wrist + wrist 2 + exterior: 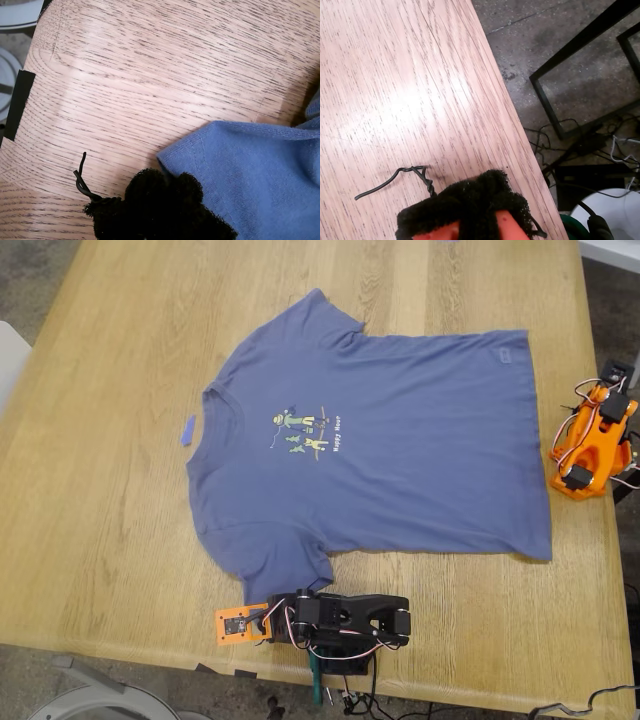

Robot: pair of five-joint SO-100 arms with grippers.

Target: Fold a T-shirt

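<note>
While unfolded, T-shirt [400, 450] flat on table [110, 520] | no containers

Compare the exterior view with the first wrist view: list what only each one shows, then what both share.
Only the exterior view shows the whole T-shirt spread flat, its chest print, the blue tape scrap beside the collar, and both arms: the black arm at the table's near edge and the orange arm at the exterior view's right. Only the first wrist view shows a black fuzzy pad by the sleeve's edge and a strip of black tape on the table. Both share the blue sleeve and the wooden table.
</note>
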